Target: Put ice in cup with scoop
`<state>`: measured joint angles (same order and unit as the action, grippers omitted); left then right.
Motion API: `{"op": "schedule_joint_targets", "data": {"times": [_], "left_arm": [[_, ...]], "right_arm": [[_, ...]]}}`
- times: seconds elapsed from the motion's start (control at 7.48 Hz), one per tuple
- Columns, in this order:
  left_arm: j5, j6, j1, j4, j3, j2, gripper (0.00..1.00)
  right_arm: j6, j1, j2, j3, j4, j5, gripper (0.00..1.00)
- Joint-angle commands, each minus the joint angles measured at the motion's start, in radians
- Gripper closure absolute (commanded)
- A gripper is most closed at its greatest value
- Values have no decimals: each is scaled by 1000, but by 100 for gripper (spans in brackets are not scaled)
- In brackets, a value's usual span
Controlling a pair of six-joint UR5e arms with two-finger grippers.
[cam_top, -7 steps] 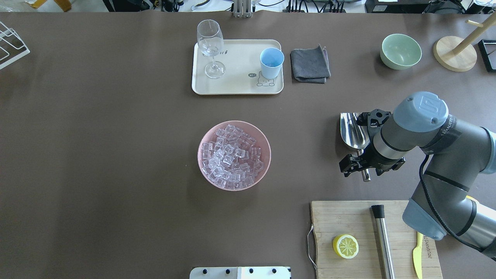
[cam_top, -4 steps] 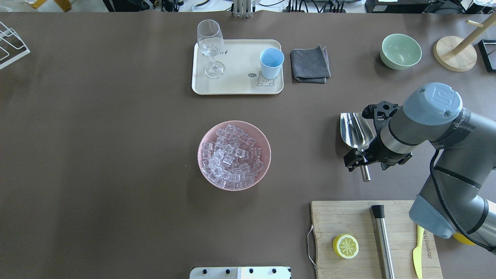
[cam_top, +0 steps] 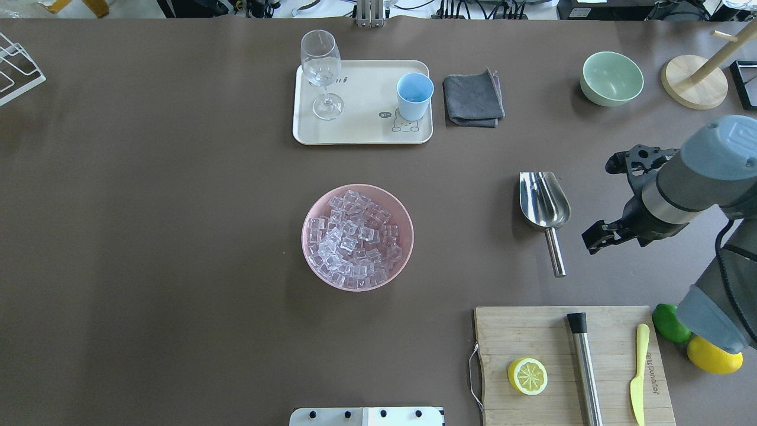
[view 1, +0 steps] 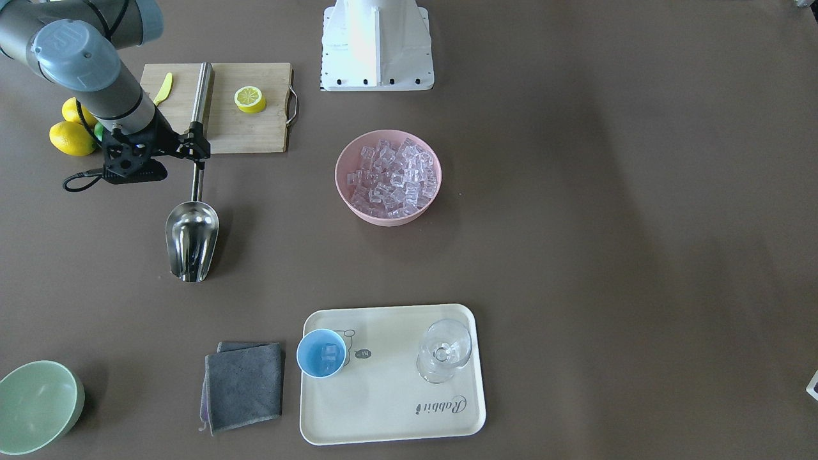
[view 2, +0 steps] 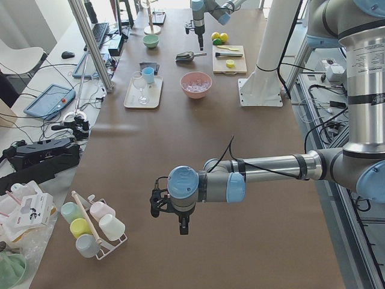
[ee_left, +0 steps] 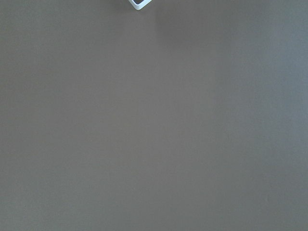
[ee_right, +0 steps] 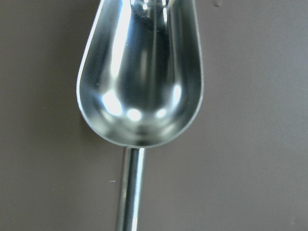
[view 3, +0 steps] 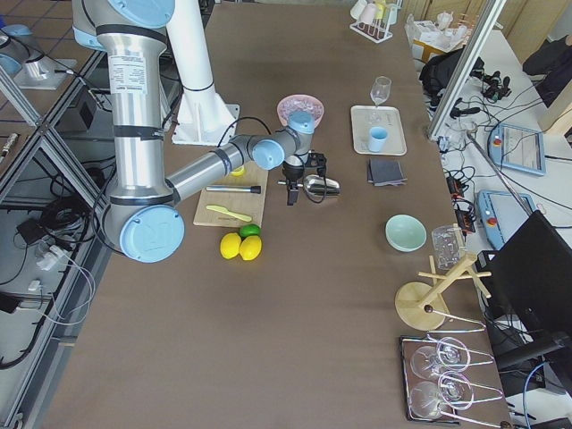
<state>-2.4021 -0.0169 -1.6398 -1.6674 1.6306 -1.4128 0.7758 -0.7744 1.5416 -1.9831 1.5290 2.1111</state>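
Right tool [cam_top: 598, 203]: apart, empty, above scoop [cam_top: 544, 204] | scoop: flat on tabletop [cam_top: 177, 236], 3 o'clock from ice [cam_top: 355, 239] | left tool [view 2: 171, 217]: cannot tell if apart, empty, above bare tabletop.

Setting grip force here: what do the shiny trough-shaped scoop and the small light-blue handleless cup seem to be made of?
The shiny trough-shaped scoop: polished metal, likely stainless steel, given its mirror-like reflections. The small light-blue cup: opaque and smooth with a soft sheen, probably plastic, though glazed ceramic cannot be excluded.
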Motion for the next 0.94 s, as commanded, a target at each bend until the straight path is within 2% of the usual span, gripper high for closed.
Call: {"op": "schedule_joint_targets", "data": {"times": [0.0, 0.4, 0.67, 0.8], "left_arm": [[0, 0, 1, 0, -3, 0, 1], [0, 0, 1, -2, -6, -3, 1], [0, 0, 1, 0, -6, -3, 1], [1, -2, 1, 0, -8, -3, 1]], "right_arm": [[-120, -164, 116, -10, -3, 3, 1], [-495, -426, 233, 1, 0, 19, 1], [-761, -670, 270, 71, 0, 120, 1], [-843, -750, 270, 122, 0, 131, 1]]}}
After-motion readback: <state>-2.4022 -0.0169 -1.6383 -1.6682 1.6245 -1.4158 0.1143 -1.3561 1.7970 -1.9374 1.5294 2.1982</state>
